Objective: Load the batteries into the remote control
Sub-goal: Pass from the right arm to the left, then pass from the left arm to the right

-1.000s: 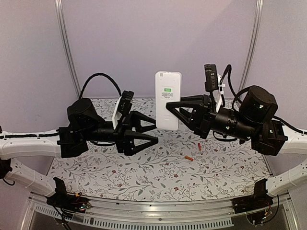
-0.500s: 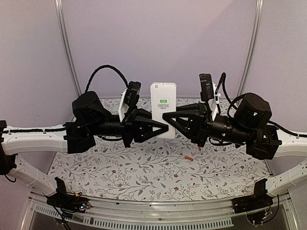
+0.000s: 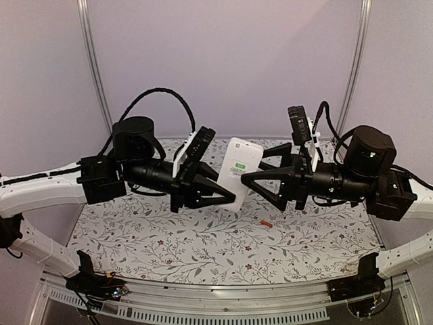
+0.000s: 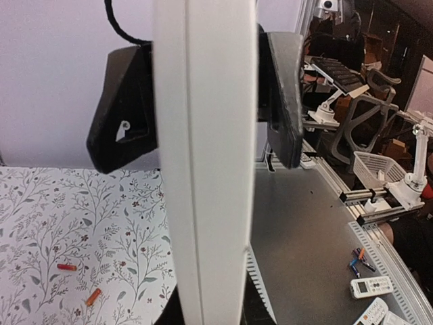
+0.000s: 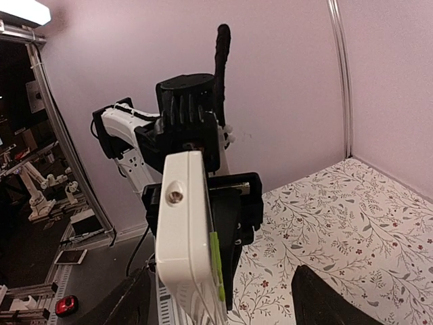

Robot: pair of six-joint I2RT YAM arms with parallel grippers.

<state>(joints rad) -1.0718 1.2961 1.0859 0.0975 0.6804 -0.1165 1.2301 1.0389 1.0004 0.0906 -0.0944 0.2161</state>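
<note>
Remote control (image 3: 241, 170) aloft over the table (image 3: 135, 237), tilted, back face toward the overhead camera. Clamped at the lower end by the left pincer (image 3: 225, 189), clenched on the two broad faces; seen edge-on, filling the left wrist view. Right pincer (image 3: 252, 172) released, fingers (image 5: 331, 301) spread wide to either side of the remote's other end, apparently gripping nothing.

Probable purpose of the raised, two-armed hold: turning or passing the remote for access to the battery bay. Offered as a judgement, not a thing seen.

Batteries (image 4: 93, 296) loose on the table, well apart from the remote and below it: orange one nearer the left wrist camera, redder one (image 4: 66, 267) just beyond. Only one visible from above, near the right arm. Neither in any pincer, so loading not yet begun.

Battery bay not in view; cover on or off, cannot tell; no cell visible inside the remote. On a neighbouring bench, white mesh basket (image 4: 379, 169), contents not discernible, and other handsets (image 4: 369, 288) lying flat.
</note>
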